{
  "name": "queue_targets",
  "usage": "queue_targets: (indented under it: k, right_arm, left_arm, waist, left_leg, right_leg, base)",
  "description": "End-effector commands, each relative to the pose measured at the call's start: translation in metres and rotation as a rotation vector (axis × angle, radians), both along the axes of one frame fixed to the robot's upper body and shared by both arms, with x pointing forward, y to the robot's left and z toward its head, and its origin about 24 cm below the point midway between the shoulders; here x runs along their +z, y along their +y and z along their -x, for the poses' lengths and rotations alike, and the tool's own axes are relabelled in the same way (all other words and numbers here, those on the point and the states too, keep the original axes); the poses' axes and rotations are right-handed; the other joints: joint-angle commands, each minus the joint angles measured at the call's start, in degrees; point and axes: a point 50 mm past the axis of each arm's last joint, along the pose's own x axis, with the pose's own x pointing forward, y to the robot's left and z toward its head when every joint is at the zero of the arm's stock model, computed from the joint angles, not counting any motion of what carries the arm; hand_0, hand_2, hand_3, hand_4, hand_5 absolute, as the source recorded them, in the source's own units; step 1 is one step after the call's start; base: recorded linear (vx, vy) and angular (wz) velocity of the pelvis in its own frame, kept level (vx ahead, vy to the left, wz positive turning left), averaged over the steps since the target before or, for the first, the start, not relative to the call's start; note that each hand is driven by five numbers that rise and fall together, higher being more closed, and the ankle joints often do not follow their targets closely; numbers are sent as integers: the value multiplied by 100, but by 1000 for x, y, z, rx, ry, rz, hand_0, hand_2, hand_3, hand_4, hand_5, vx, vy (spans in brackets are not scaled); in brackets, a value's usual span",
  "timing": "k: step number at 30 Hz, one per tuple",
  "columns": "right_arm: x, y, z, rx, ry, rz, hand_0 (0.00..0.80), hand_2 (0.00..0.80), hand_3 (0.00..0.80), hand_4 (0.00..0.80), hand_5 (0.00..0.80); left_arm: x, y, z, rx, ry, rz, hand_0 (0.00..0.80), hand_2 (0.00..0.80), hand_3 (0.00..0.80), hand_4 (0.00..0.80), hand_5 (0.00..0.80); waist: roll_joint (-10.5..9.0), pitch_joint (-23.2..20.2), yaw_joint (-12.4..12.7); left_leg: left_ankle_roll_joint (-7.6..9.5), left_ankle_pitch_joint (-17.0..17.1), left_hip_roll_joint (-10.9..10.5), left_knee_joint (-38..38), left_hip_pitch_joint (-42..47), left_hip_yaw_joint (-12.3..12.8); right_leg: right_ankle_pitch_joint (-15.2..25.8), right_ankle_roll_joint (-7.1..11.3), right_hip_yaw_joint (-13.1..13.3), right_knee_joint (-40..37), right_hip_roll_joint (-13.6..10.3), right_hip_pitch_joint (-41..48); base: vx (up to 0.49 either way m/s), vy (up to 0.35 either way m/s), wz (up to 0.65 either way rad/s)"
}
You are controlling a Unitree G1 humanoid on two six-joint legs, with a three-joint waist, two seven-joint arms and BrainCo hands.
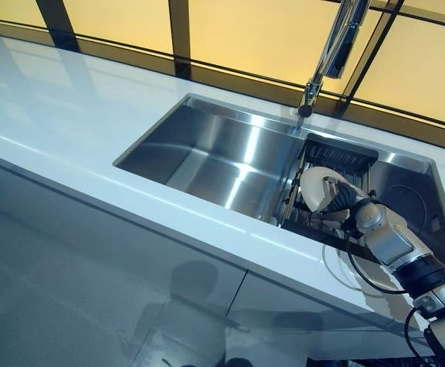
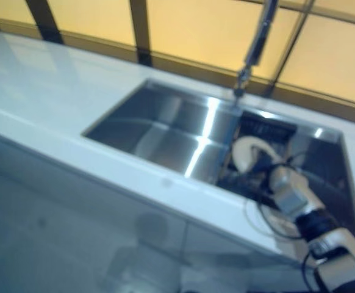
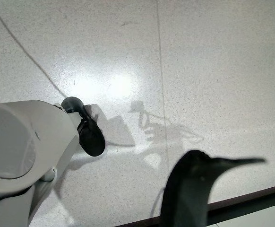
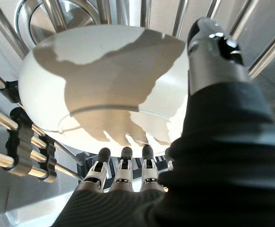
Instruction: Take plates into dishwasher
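Rack wires (image 4: 19, 151) crowd the plate (image 4: 104, 90); the sink basin (image 1: 207, 160) lies open.

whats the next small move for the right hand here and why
Probably close on the white plate and settle it between the rack wires, then let go. The right hand has its fingers under the plate's rim and its thumb over the face, open around it in the rack in the sink.

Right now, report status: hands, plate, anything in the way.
Right hand at the white plate, fingers under its rim, thumb over the edge, above the dish rack in the sink. Left hand not in view. Nothing blocking.
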Motion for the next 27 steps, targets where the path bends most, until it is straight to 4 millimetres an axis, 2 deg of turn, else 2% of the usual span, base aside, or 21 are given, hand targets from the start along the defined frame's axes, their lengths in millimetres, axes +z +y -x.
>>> queue_targets:
  k: [1,9,13,19,20,23,25,26,27]
  right_arm:
    - [35,7,-3,-2,-71,95,0,0,0,0,0]
    - [38,-2,-3,-93,-66,233,0,0,0,0,0]
    - [51,-10,-2,-156,-95,301,0,0,0,0,0]
    - [66,-10,-2,-214,-145,407,0,0,0,0,0]
    - [65,-10,-2,-230,-145,431,44,44,44,44,44]
    - [67,-11,-1,-254,-165,485,91,91,91,91,91]
    - [68,-13,0,-278,-185,531,496,496,496,496,496]
    - [69,-13,0,-281,-190,541,496,496,496,496,496]
    - [73,-12,1,-306,-229,597,800,800,800,800,800]
  left_arm:
    - [2,-1,-8,-4,-9,-9,0,0,0,0,0]
    - [2,-8,-11,40,-54,33,0,0,0,0,0]
    - [4,-11,-14,78,-91,62,0,0,0,0,0]
    - [4,-16,-16,114,-113,92,0,0,0,0,0]
    - [4,-18,-16,119,-116,102,0,0,0,0,0]
    - [4,-20,-17,120,-120,109,0,0,0,0,0]
    - [4,-22,-16,119,-120,113,0,0,0,0,0]
    - [3,-22,-16,118,-120,114,0,0,0,0,0]
    - [3,-24,-16,114,-119,117,0,0,0,0,0]
  waist:
    - [18,75,81]
    - [175,263,74]
    - [275,392,79]
    - [378,497,101]
    - [399,511,104]
    - [429,519,104]
    - [452,509,107]
    - [457,506,108]
    - [484,494,115]
  left_leg:
    - [91,-323,56,112,-115,285]
    - [72,-277,18,87,-248,326]
    - [62,-242,7,70,-380,378]
    - [48,-203,-21,53,-499,365]
    - [48,-197,-23,47,-513,356]
    - [52,-194,-24,45,-523,351]
    - [55,-200,-27,44,-527,348]
    - [56,-201,-26,43,-527,348]
    - [61,-205,-32,34,-525,338]
  right_leg:
    - [-362,583,-142,291,-312,58]
    - [-333,574,-132,297,-341,-103]
    - [-301,578,-149,289,-354,-245]
    - [-284,576,-154,314,-347,-376]
    - [-284,572,-165,314,-349,-386]
    - [-283,568,-176,322,-357,-405]
    - [-289,565,-187,326,-360,-409]
    - [-291,564,-189,326,-360,-408]
    - [-295,560,-193,318,-360,-403]
  base:
    - [-42,35,0]
    - [-37,30,0]
    - [-77,43,0]
    - [-61,40,0]
    - [-37,32,0]
    - [-12,11,0]
    - [0,0,0]
    - [0,0,0]
    - [-21,37,1]
